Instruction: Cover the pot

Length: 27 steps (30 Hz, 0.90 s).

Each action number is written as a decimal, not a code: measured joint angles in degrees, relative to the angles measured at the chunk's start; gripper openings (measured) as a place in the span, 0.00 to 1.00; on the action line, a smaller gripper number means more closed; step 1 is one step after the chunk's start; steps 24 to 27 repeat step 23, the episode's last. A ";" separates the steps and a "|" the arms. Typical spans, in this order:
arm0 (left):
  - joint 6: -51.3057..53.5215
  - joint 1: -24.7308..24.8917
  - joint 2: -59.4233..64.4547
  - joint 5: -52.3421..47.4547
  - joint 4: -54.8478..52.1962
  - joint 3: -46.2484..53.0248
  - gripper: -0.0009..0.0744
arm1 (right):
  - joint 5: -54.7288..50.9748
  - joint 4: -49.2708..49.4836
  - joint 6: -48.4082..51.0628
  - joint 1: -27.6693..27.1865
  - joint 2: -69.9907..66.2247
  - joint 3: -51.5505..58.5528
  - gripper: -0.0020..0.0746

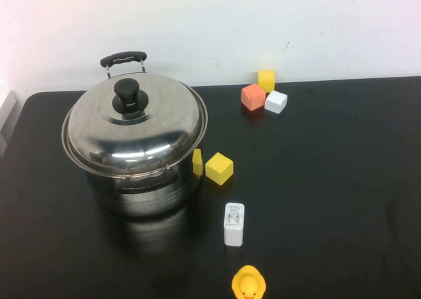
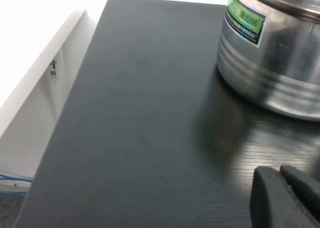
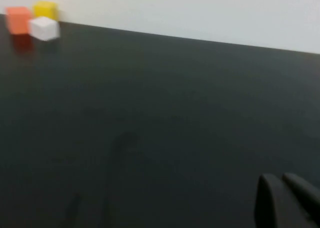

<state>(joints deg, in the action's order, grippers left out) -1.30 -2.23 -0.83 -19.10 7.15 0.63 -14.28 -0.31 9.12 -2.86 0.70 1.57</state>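
Note:
A steel pot (image 1: 141, 190) stands at the left of the black table, and a domed steel lid (image 1: 135, 125) with a black knob (image 1: 127, 94) sits on it, tilted slightly. The pot's side with a green label (image 2: 245, 18) shows in the left wrist view. Neither arm shows in the high view. My left gripper (image 2: 281, 180) is shut and empty, low over the table beside the pot. My right gripper (image 3: 282, 185) is shut and empty over bare table on the right.
One yellow cube lies right of the pot. Orange (image 1: 253, 96), yellow (image 1: 266, 79) and white (image 1: 276, 101) cubes sit at the back. A white charger (image 1: 233, 223) and a yellow duck (image 1: 248, 283) lie at the front. The table's left edge (image 2: 75, 82) is near.

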 joint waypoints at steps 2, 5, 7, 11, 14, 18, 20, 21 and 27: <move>0.00 0.00 0.00 0.00 0.00 0.00 0.01 | -0.24 -0.37 -1.52 1.90 0.00 0.00 0.02; 0.00 0.00 0.00 0.00 0.00 0.00 0.01 | -0.82 -2.27 -4.05 4.19 0.00 0.00 0.02; 0.00 0.00 0.00 0.00 0.00 0.00 0.01 | -1.24 -3.70 -5.85 4.89 0.00 0.00 0.02; 0.00 0.00 0.00 0.00 0.00 0.00 0.01 | -3.91 -4.33 -9.12 4.98 0.00 -0.11 0.02; 0.00 0.00 0.00 0.00 0.00 0.00 0.01 | -5.01 -4.33 -10.31 4.98 0.00 -0.32 0.02; 0.00 0.00 0.00 0.00 0.00 0.00 0.01 | -5.35 -4.35 -10.76 4.98 0.00 -0.45 0.02; 0.00 0.00 0.00 0.00 0.00 0.00 0.01 | -5.43 -4.35 -10.89 4.98 0.00 -0.45 0.02; 0.00 0.00 0.00 0.00 0.00 0.00 0.01 | -5.43 -4.35 -10.89 4.98 0.00 -0.45 0.02; 0.00 0.00 0.00 0.00 0.00 0.00 0.01 | -5.57 -4.45 -10.89 4.98 0.00 -0.45 0.02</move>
